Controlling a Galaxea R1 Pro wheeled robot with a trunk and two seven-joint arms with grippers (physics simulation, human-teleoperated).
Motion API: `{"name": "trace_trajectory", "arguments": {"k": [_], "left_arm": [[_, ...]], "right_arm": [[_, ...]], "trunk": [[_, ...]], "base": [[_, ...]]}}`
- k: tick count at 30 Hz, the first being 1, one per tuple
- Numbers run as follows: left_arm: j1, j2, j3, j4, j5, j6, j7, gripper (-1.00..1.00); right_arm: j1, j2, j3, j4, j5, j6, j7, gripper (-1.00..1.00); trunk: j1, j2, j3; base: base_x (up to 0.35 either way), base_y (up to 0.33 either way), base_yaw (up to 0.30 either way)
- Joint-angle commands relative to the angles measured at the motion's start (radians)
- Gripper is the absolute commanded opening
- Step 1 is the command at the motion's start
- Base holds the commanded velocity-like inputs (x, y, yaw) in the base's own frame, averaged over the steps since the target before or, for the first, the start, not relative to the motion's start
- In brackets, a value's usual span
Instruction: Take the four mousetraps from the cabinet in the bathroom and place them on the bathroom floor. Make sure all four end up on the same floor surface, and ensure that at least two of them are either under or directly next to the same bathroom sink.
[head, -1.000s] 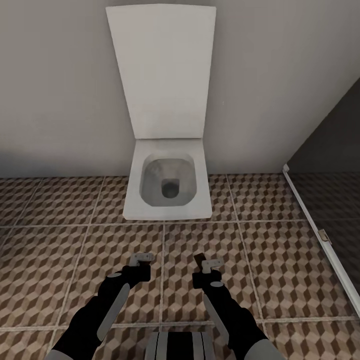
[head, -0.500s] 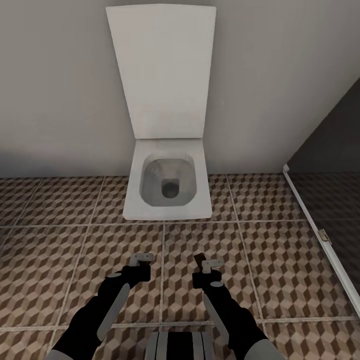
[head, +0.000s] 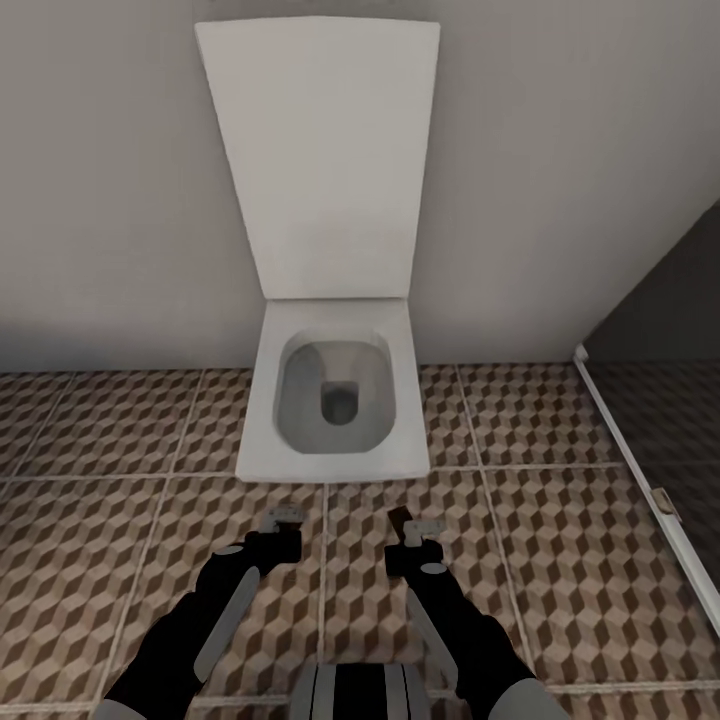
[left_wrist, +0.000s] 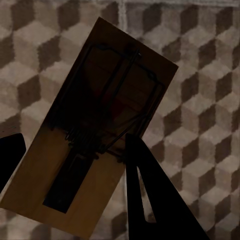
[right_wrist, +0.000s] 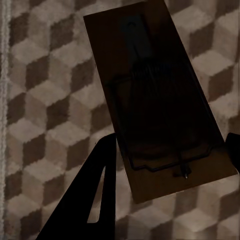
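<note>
Now closer to the toilet (head: 335, 380), the robot carries mousetraps clenched in its left gripper (left_wrist: 75, 165) and right gripper (right_wrist: 165, 165) above the bathroom floor (head: 560, 560), sink unseen.

Cube-patterned bathroom floor (head: 560, 560) under white toilet (head: 335, 400)

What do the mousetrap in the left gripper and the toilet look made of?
Mousetrap: apparently matte tan wood, a flat board carrying dark wire, probably metal. Toilet: smooth white, likely glazed ceramic, with a soft sheen in the bowl; being a render, this is uncertain.
</note>
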Motion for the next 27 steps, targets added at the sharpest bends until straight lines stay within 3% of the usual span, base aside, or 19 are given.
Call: {"name": "trace_trajectory", "arguments": {"k": [1,13,27], "left_arm": [[-0.001,0.001,-0.003,-0.001,0.010,0.003,0.009,-1.00],[-0.001,0.001,-0.005,0.007,0.010,0.001,0.009,-1.00],[-0.001,0.001,-0.054,0.022,0.010,-0.003,0.009,-1.00]], "right_arm": [[-0.001,-0.001,0.004,-0.001,-0.012,0.003,-0.010,-1.00],[-0.001,0.000,0.004,0.020,-0.013,0.028,-0.007,-1.00],[-0.005,0.017,0.004,0.078,-0.012,0.027,-0.004,-1.00]], "trunk": [[0.000,0.000,-0.001],[0.000,0.000,-0.001],[0.000,0.000,-0.001]], "base": [[0.227,0.000,0.000],[0.059,0.000,0.000],[0.000,0.000,0.000]]}}
